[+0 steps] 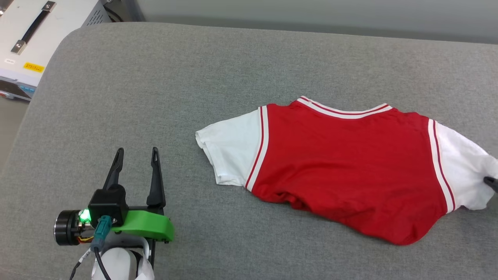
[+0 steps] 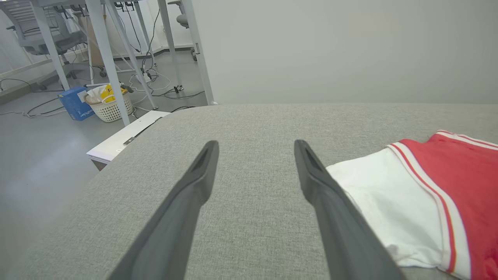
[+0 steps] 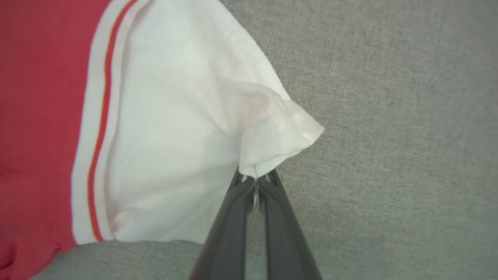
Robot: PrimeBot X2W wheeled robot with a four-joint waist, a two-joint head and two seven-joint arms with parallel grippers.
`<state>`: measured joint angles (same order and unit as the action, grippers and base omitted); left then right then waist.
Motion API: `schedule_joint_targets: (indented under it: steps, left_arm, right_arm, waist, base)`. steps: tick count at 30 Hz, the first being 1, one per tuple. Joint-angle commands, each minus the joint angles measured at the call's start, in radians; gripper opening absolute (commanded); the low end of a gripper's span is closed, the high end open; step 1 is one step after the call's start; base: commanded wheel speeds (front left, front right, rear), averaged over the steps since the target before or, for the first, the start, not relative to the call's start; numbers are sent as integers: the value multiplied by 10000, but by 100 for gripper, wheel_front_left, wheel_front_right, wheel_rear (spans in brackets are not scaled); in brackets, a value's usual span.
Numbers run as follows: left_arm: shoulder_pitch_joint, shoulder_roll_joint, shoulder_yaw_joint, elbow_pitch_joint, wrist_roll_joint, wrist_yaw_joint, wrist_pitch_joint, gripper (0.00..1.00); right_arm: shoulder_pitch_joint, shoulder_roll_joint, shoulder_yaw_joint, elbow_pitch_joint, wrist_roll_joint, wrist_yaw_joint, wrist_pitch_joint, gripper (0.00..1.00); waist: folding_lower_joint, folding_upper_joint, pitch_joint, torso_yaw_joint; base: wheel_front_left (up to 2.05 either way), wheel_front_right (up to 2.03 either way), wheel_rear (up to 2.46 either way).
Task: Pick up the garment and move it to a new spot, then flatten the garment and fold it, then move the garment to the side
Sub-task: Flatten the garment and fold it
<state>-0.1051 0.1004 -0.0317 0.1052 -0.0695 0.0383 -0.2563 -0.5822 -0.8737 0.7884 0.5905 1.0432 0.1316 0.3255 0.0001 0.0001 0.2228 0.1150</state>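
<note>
The garment (image 1: 346,167), a red jersey with white short sleeves and red-and-white striped trim, lies spread on the grey cushion with its plain red side up; no lettering shows. My right gripper (image 3: 255,179) is shut on the hem of the right white sleeve (image 3: 186,128), lifting a corner of it. In the head view its dark tip (image 1: 491,182) pokes in at the right edge beside that sleeve. My left gripper (image 1: 135,155) stands open with nothing between its fingers, to the left of the left sleeve (image 2: 385,206) and apart from it.
The grey upholstered surface (image 1: 194,77) has bare room to the left and behind the garment. A white box with a black handle (image 1: 31,35) sits beyond its rounded far-left corner. On the floor there are table legs, cables, a blue box and a white basket (image 2: 109,105).
</note>
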Motion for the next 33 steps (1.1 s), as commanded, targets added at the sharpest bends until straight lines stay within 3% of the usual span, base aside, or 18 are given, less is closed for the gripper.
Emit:
schedule_joint_targets:
  steps: [1,5,6,7,17,23,27,30,33]
  left_arm:
    - [-59,-37,28,42,136,-72,-55,100]
    - [-77,-44,95,143,179,-178,-55,100]
    - [-59,-23,132,170,192,-201,-55,100]
    - [-40,2,168,198,204,-217,-55,100]
    - [-276,437,625,390,24,-715,-55,100]
    - [-1263,1017,602,687,-4,-1228,-55,100]
    - [-2391,1546,292,1234,-233,-1536,-54,100]
    - [-3456,1940,-225,1829,-695,-1656,287,100]
    - [-4540,2473,-1348,2246,-1460,-1681,1090,100]
  right_arm:
    - [204,200,-31,318,104,-9,-90,0]
    - [344,600,-49,997,-45,-9,-716,0]
    - [329,668,-62,1126,-252,-9,-1128,53]
    - [332,759,-103,1235,-360,-9,-1445,99]
    - [565,1300,-1172,1553,-1346,-9,-5172,100]
    - [667,1733,-2795,1119,-2863,-9,-5850,100]
    - [1224,2471,-4915,-364,-4468,-9,-5867,100]
    - [2176,3393,-6399,-1755,-5831,-9,-5869,100]
    - [3108,4311,-7313,-3034,-6829,-9,-5870,100]
  waist:
    - [-1,-1,42,63]
    - [-1,-1,-57,129]
    - [-1,-1,-128,120]
    - [-1,-1,-216,99]
    - [-1,-1,-884,-442]
    - [-1,-1,-969,-773]
    - [-1,-1,-884,-950]
    - [-1,-1,-788,-1041]
    - [-1,-1,-653,-1120]
  base:
    - [0,0,0]
    - [0,0,0]
    - [0,0,0]
    - [0,0,0]
    - [0,0,0]
    - [0,0,0]
    - [0,0,0]
    - [0,0,0]
    - [0,0,0]
